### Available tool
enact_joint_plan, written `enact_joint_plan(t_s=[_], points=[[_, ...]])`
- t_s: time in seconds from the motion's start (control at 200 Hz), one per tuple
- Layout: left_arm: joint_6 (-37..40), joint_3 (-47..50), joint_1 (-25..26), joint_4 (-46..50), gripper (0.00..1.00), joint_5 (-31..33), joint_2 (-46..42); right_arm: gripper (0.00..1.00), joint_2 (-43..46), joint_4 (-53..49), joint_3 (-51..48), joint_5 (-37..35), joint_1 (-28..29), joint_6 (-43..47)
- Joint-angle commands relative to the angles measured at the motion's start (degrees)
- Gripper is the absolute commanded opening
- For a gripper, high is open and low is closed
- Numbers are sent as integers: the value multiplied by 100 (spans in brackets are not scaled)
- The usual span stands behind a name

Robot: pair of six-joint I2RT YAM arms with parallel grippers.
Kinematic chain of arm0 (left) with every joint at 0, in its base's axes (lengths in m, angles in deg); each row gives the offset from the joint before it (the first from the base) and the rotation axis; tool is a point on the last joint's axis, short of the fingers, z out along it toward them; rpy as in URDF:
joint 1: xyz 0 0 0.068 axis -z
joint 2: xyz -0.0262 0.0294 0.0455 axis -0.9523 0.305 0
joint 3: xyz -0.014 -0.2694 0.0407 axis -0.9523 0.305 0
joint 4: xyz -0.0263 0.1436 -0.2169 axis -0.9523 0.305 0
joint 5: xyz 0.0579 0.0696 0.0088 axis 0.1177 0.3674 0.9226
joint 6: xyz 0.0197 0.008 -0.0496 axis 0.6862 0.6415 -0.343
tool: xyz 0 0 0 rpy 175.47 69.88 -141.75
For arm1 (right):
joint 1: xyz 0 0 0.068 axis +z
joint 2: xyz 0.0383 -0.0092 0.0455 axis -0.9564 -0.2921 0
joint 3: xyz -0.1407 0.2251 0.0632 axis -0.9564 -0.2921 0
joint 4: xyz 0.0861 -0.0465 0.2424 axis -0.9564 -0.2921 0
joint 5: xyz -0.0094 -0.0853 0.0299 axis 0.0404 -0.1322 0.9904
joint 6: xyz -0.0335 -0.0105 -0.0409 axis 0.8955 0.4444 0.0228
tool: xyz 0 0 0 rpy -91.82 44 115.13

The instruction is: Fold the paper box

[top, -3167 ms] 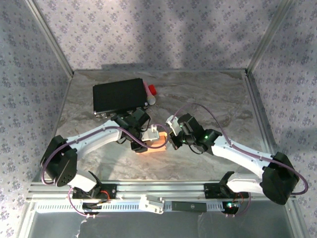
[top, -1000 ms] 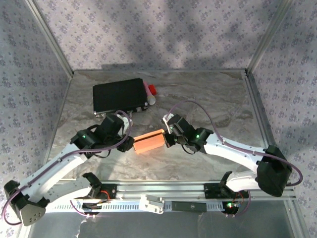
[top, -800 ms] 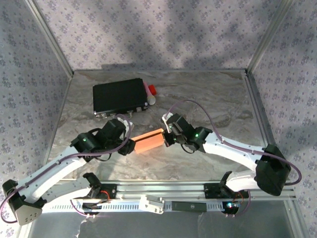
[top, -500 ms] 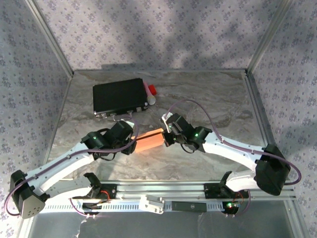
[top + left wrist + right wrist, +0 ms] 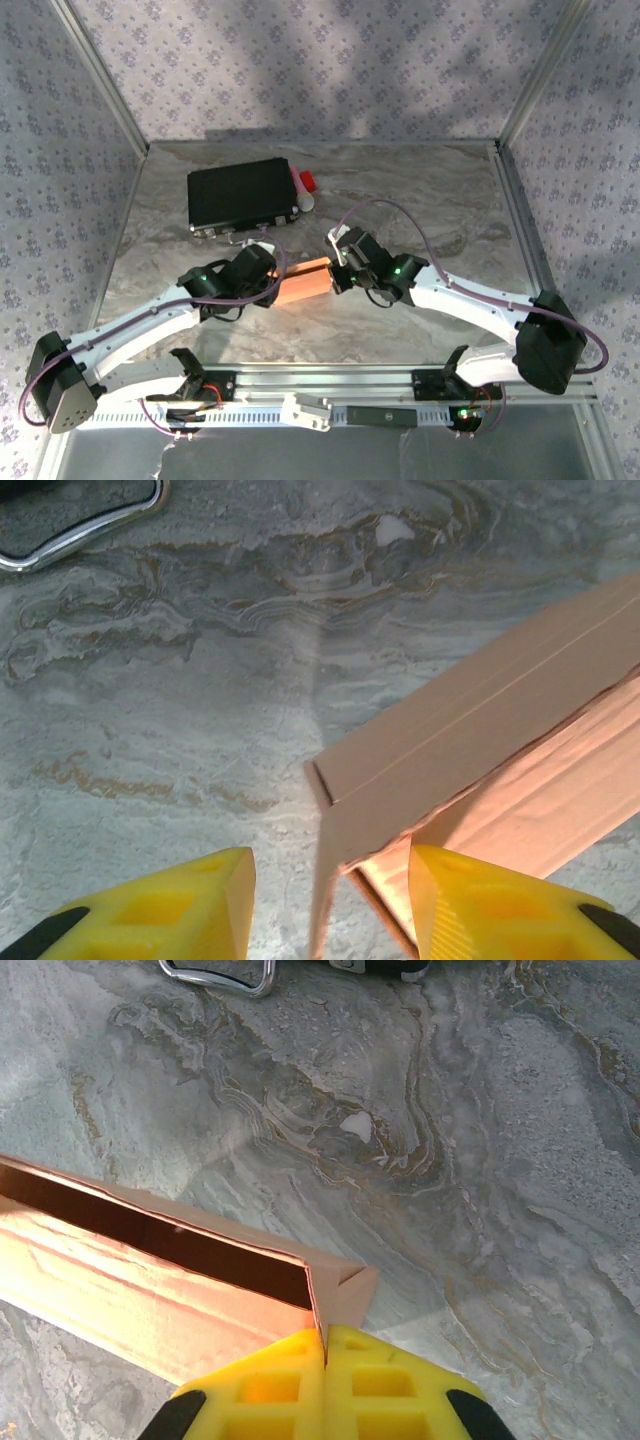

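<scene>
The paper box (image 5: 303, 284) is steadied by one end wall, pinched in the clenched right gripper (image 5: 325, 1345); the left gripper (image 5: 330, 872) is set spread astride the other end, likely for flap folding.

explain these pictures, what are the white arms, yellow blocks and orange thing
You see a robot's left arm and right arm, bolted to a marbled table. The wide picture looks down from above and behind them; the other two come from small cameras on each wrist, so the yellow blocks are each arm's own pincer fingers. The orange thing is a paper box, partly folded. The right pincer is shut on its end wall. The left pincer is open, its fingers either side of the other end's flap. A black case lies at the back.
</scene>
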Motion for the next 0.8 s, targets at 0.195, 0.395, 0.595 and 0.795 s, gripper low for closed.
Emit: enact_joint_plan(t_s=[0.195, 0.395, 0.595, 0.795], points=[[-100, 17, 30, -249, 41, -69, 103, 0, -66, -88, 165, 70, 5, -95], [-57, 138, -99, -206, 33, -160, 133, 0, -142, -78, 217, 110, -6, -104], [31, 218, -215, -265, 23, -194, 206, 0, -206, -75, 243, 146, -4, -122], [102, 184, -248, -226, 16, -205, 273, 0, -243, -81, 290, 141, -5, -140]])
